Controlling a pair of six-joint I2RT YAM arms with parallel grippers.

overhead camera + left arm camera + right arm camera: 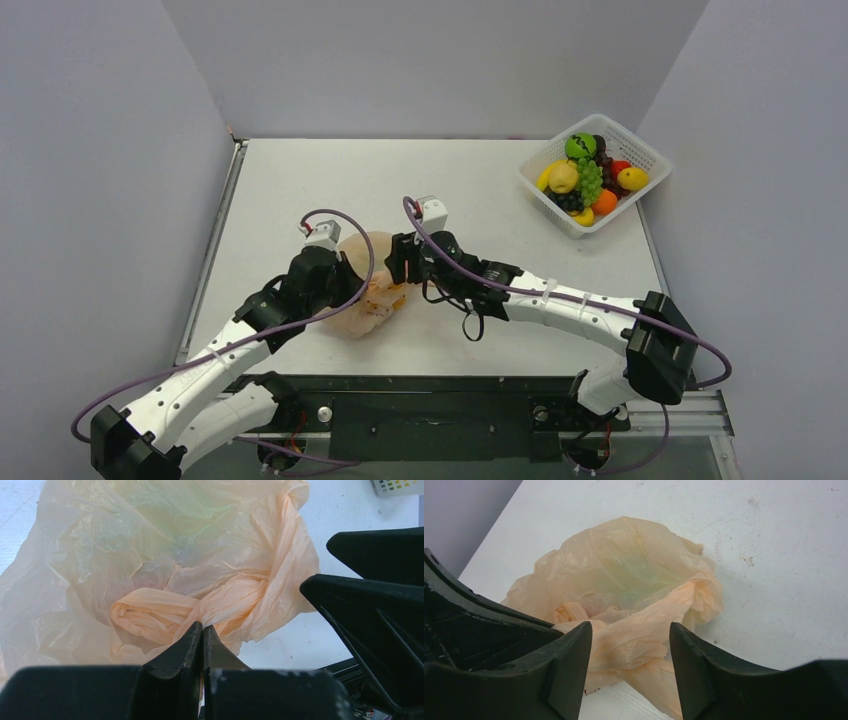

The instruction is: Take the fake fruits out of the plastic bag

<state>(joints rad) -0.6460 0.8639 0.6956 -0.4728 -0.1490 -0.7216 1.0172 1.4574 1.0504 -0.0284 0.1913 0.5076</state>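
Plastic bag [368, 292]: lay crumpled on table [450, 180] between both arms | fake fruits [636, 570]: in white basket at back right | left gripper [202, 630]: pinched twisted fold, likely anchoring | right gripper [628, 632]: spread astride loose fold, likely to open mouth.

The thin peach-orange plastic bag [634, 575] is crinkly and translucent, with a soft sheen along its creases (a greenish tint shows through the film). The flat white table top [774, 540] looks matt, smooth and lightly scuffed. The black fingers [185, 650] of the left gripper [202, 627] look like hard, matt, faintly grained plastic, as do the right gripper [630, 630] ones. The white rectangular lattice basket [630, 138] is plastic, and its assorted coloured toy fruits [563, 177] are shiny.
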